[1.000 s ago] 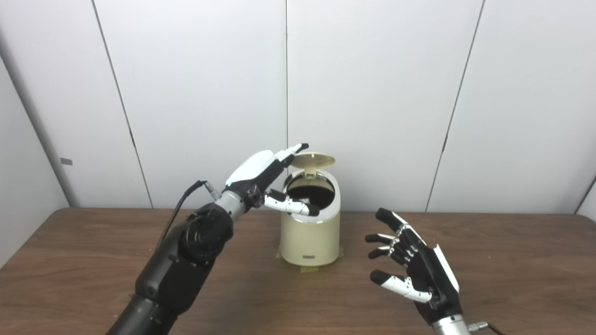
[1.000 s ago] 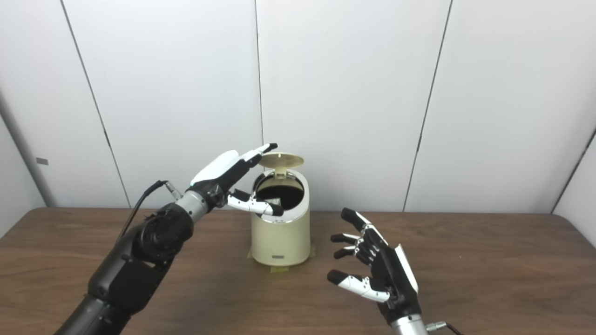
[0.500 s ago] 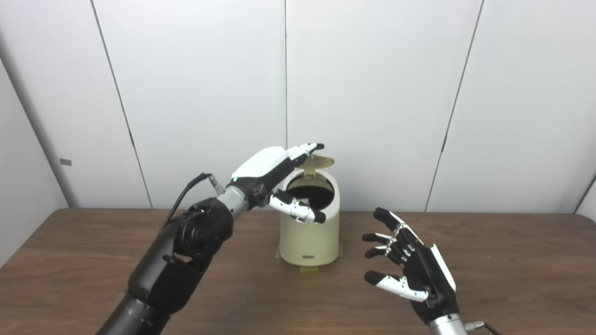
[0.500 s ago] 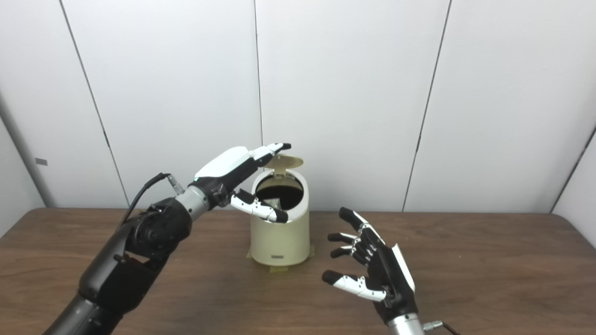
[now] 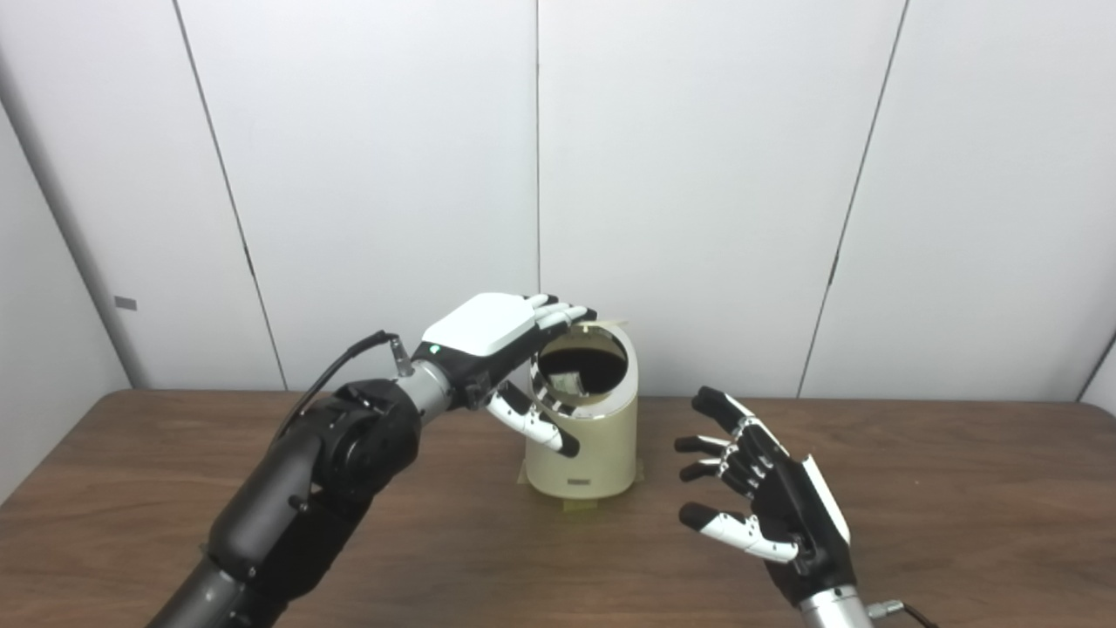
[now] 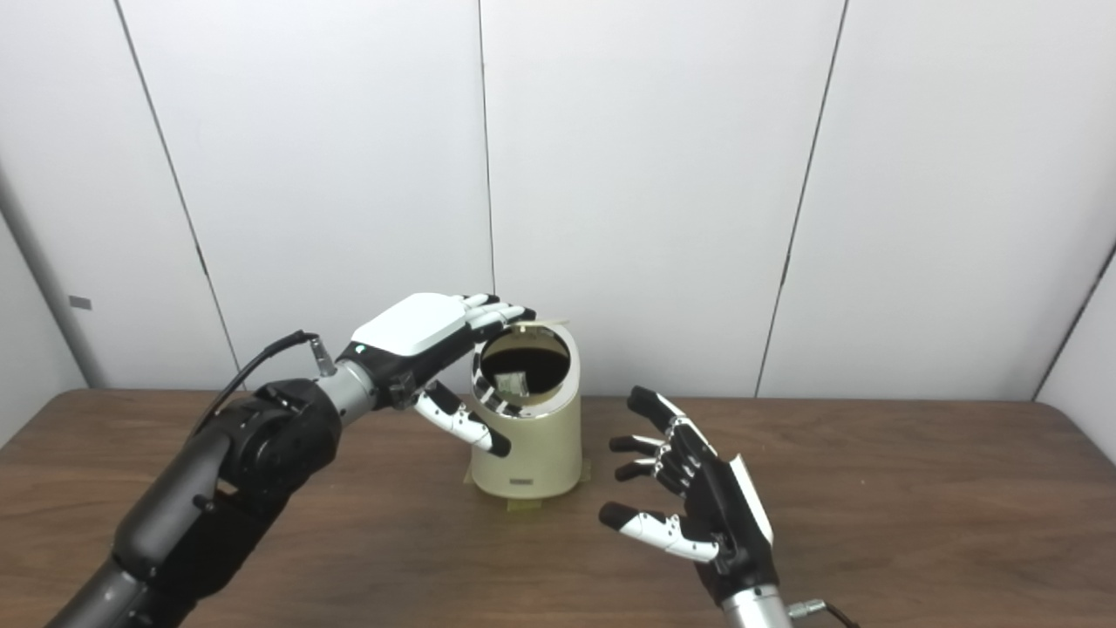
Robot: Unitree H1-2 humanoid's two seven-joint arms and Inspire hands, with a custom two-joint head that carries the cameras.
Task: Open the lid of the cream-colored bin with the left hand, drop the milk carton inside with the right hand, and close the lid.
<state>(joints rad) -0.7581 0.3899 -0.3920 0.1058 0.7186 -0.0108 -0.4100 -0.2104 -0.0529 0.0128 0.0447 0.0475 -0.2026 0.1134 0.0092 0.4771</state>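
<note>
- On the wooden table [image 5: 959, 488], toward its far edge and close to the white panelled wall [image 5: 697, 174], the cream-colored bin [image 5: 582, 449] is standing upright.
- Its lid [image 5: 602, 324] is showing only as a thin edge along the back of the rim, lying low and almost flat; the round mouth of the bin is still gaping dark toward the camera.
- Inside that mouth, low on the bin's left inner wall, a small pale printed patch [image 5: 569, 383] is showing; it is probably the milk carton, though it is too small to be sure.
- Over the bin's upper left rim, the left hand [image 5: 488, 336] is reaching palm-down, holding nothing, its fingers [image 5: 558, 312] lying close together and stretching onto the lid's edge.
- Its thumb [image 5: 534, 425] is hanging apart from the fingers, pointing down across the bin's left front side.
- To the right of the bin and nearer the camera, the right hand [image 5: 776, 501] is hovering above the table, clear of the bin, fingers spread wide and lightly curled, holding nothing.
</note>
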